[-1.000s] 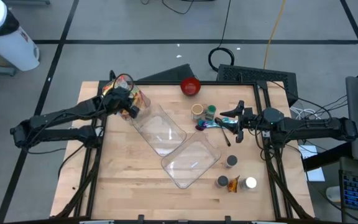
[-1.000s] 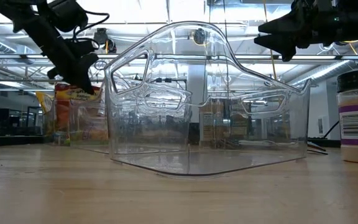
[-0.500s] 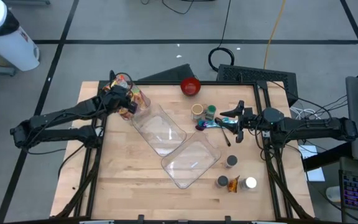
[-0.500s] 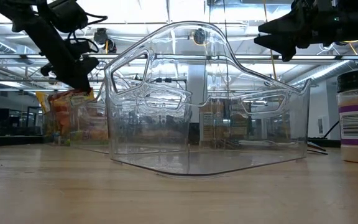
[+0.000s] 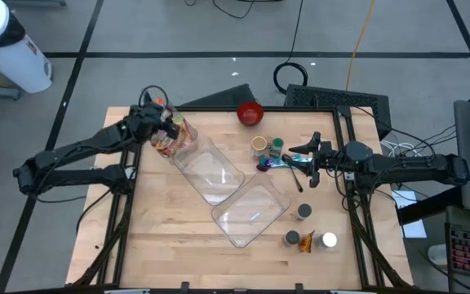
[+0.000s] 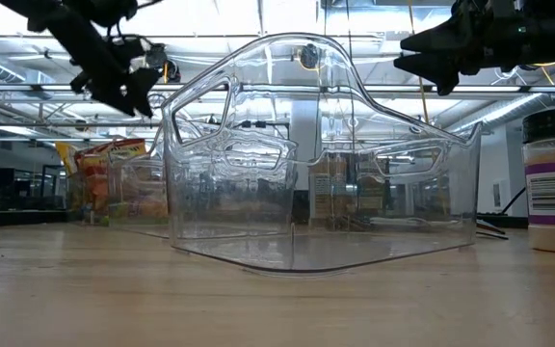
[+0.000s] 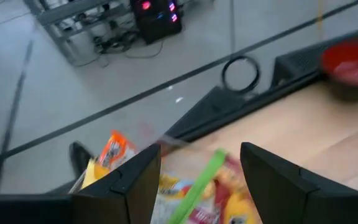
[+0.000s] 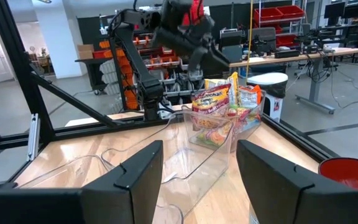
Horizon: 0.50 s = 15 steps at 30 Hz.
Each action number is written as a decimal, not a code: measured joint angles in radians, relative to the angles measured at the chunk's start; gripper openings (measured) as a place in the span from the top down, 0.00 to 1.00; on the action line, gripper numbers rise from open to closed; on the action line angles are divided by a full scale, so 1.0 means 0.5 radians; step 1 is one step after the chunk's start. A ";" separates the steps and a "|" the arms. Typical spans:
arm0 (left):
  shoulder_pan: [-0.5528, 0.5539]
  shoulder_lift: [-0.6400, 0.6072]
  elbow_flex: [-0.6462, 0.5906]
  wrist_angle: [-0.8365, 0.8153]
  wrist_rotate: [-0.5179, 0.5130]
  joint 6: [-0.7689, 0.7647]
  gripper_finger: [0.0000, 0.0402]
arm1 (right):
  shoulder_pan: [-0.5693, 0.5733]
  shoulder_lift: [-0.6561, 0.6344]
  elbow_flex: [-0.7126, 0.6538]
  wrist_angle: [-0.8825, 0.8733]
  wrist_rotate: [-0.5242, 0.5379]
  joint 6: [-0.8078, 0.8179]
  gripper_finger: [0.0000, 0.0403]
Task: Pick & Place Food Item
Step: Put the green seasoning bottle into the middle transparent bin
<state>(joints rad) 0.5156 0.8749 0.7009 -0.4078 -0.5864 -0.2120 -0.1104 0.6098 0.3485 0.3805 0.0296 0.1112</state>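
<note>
The left gripper hangs above the far-left corner of the table, its fingers spread with nothing between them, just over the snack packets. Those colourful packets stand upright in the far end of a clear plastic bin, whose near end meets a second clear bin lying toward the table's middle. The right gripper waits over the right side of the table, fingers parted and empty, near a cluster of small jars. A red bowl sits at the far edge, and spice bottles stand near right.
</note>
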 joint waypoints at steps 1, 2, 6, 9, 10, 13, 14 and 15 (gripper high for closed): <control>0.000 0.000 0.030 0.015 0.046 -0.001 0.43 | 0.000 0.000 0.000 -0.004 0.000 -0.001 0.51; 0.000 -0.001 0.052 0.047 0.100 -0.001 0.43 | 0.000 0.001 0.000 -0.007 0.000 -0.001 0.51; 0.000 -0.001 0.061 0.260 0.431 -0.016 0.43 | 0.000 0.001 0.000 -0.009 0.001 -0.077 0.51; -0.002 0.011 0.061 0.391 0.679 -0.039 0.43 | 0.001 0.011 0.000 -0.008 0.026 -0.105 0.51; -0.009 0.029 0.061 0.428 0.751 -0.046 0.43 | 0.000 0.015 0.000 -0.010 0.046 -0.105 0.51; -0.060 0.131 0.060 0.514 0.877 -0.054 0.43 | -0.002 0.039 0.000 -0.009 0.053 -0.106 0.51; -0.077 0.162 0.060 0.536 0.894 -0.049 0.43 | -0.002 0.048 0.000 -0.009 0.053 -0.106 0.51; -0.094 0.193 0.060 0.559 0.907 -0.042 0.43 | -0.002 0.058 0.000 -0.009 0.052 -0.106 0.51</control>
<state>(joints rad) 0.4688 0.9715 0.7311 -0.1283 -0.1330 -0.2330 -0.1112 0.6389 0.3485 0.3757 0.0557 0.0582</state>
